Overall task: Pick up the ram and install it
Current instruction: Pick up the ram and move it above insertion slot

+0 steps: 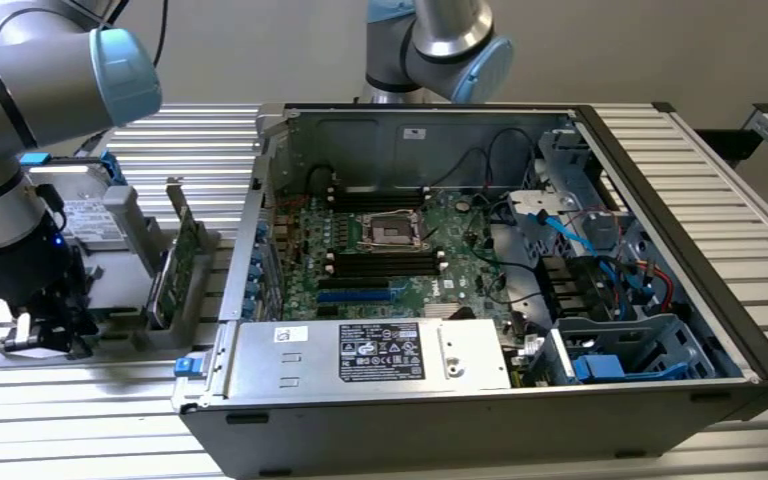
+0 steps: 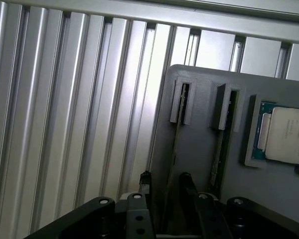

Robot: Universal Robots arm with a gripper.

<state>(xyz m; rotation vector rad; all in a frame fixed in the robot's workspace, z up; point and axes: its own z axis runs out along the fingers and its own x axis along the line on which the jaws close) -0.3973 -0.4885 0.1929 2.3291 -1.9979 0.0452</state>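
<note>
The ram (image 2: pixel 175 144) stands on its long edge in a narrow slot of a grey holder (image 2: pixel 199 164), seen edge-on as a thin dark strip with a hint of green. It has not been lifted: its end sits between the slot's two raised guides. The hand (image 2: pixel 165 180) is down over it, open, with one black finger (image 2: pixel 145 181) on either side of the stick and a gap showing between each finger and the board. I cannot tell whether either finger touches it.

Just beside it, in a parallel slot of the same holder, stands a second stick (image 2: pixel 220 149), also on edge. Next to that slot a processor chip (image 2: pixel 289 134) lies flat in a shallow recess.

In the exterior view the hand (image 1: pixel 44 335) reaches down at the near left end of the holder (image 1: pixel 131 340), on the exterior view's left. Farther along the holder a green expansion card (image 1: pixel 177 265) stands upright, and a silver hard drive (image 1: pixel 91 215) with blue clips sits behind it.

The holder rests on a ribbed aluminium tabletop (image 1: pixel 91 420). To its right lies an open computer case (image 1: pixel 744 350), with the motherboard (image 1: pixel 357 285) exposed, dark memory slots (image 1: pixel 384 262) near the processor socket (image 1: pixel 394 230), and a power supply (image 1: pixel 371 355) at the near side. A second arm (image 1: pixel 431 40) stands at the far side of the case.
</note>
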